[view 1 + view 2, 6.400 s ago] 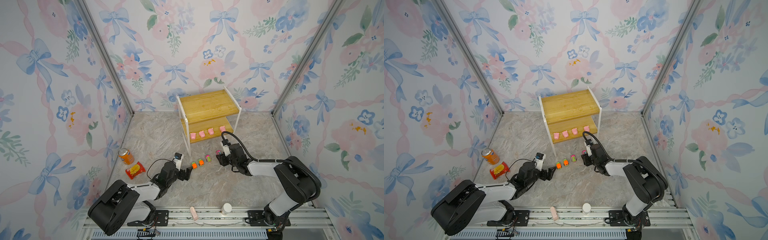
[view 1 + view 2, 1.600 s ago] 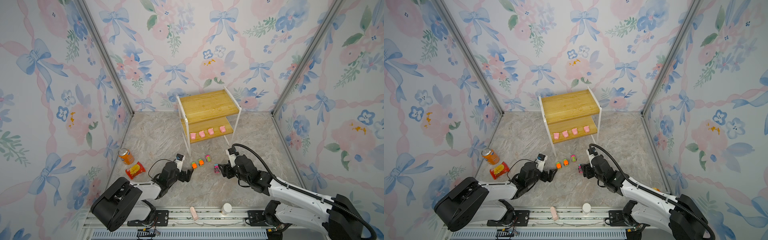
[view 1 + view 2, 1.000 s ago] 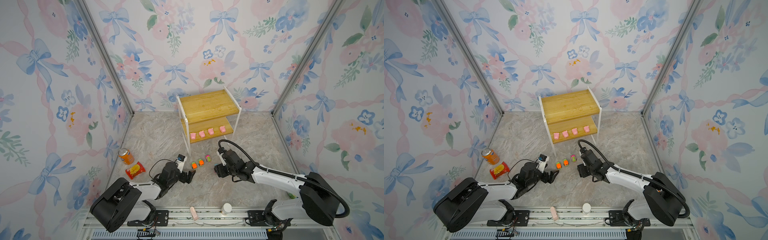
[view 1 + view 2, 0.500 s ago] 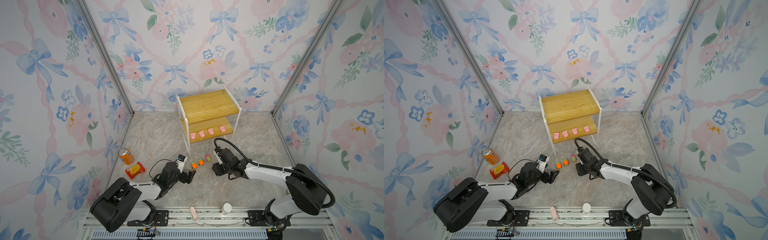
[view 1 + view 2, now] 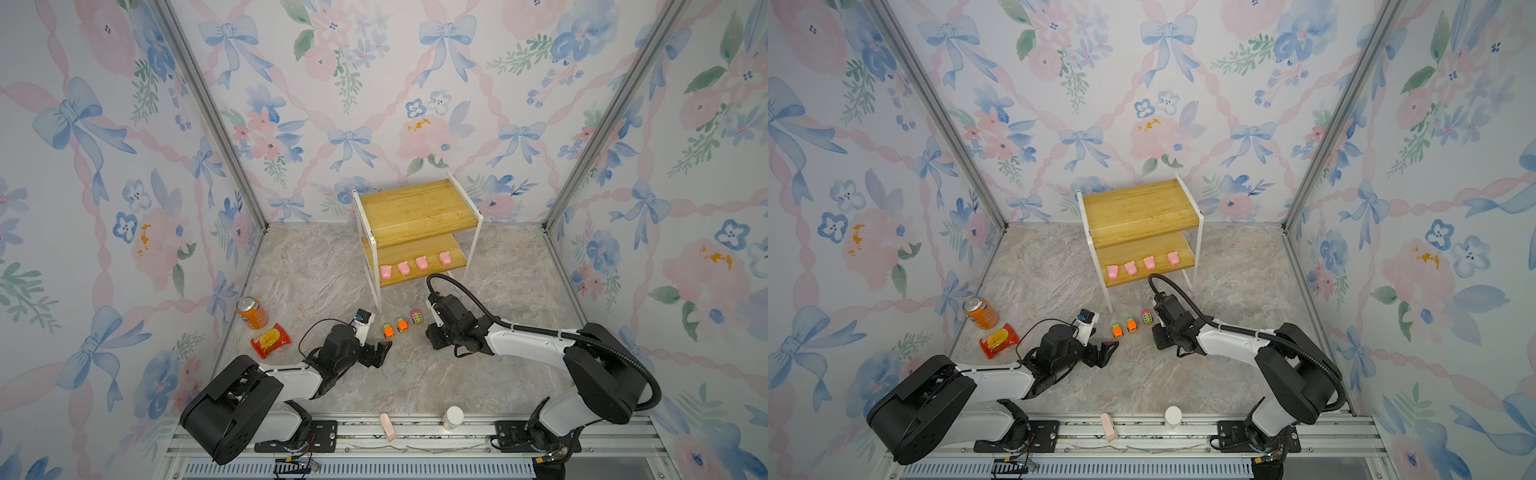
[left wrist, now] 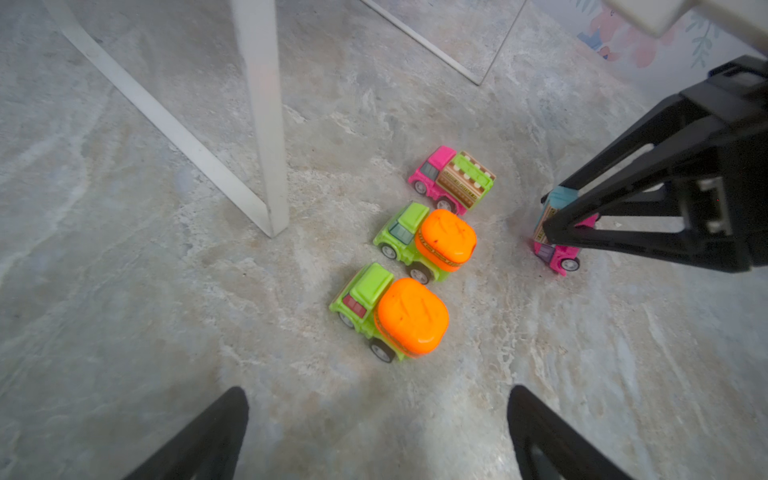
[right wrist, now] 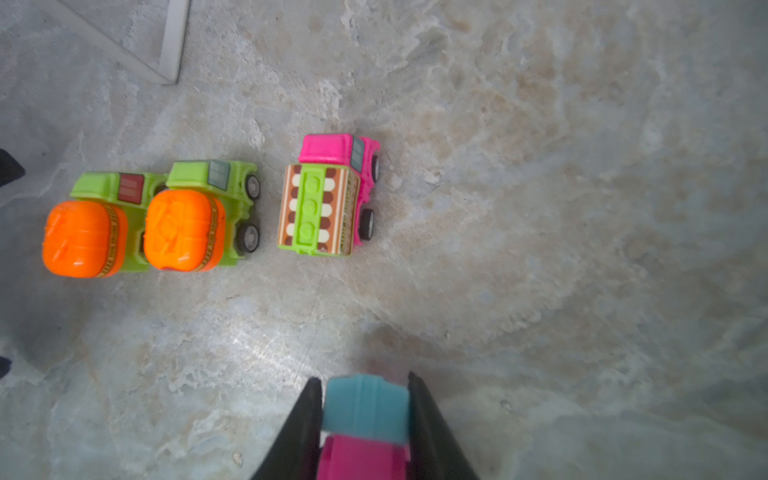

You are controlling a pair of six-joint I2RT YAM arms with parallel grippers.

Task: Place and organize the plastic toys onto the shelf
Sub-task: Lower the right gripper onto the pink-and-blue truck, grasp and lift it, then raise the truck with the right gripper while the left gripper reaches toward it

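My right gripper [image 7: 365,386] is shut on a pink-and-teal car [image 7: 365,415], with a finger on each side of it. In the left wrist view that car [image 6: 559,251] sits low at the floor. In both top views the gripper [image 5: 432,334] hides it. Three cars stand in a row on the floor: two orange-and-green cars [image 5: 388,331] [image 5: 401,325] and a pink one [image 5: 417,317]. My left gripper [image 5: 380,353] is open and empty just in front of the row. Several pink pigs [image 5: 385,272] line the lower board of the shelf [image 5: 415,216].
An orange can [image 5: 251,312] and a red snack bag [image 5: 271,340] lie by the left wall. A white bottle [image 5: 453,417] and a pink item [image 5: 387,426] sit on the front rail. The shelf's white leg [image 5: 377,291] stands close behind the cars.
My right gripper's jaws have closed onto the pink-and-teal car, staying beside the row while its arm swung round. The left arm and the other cars have not moved.
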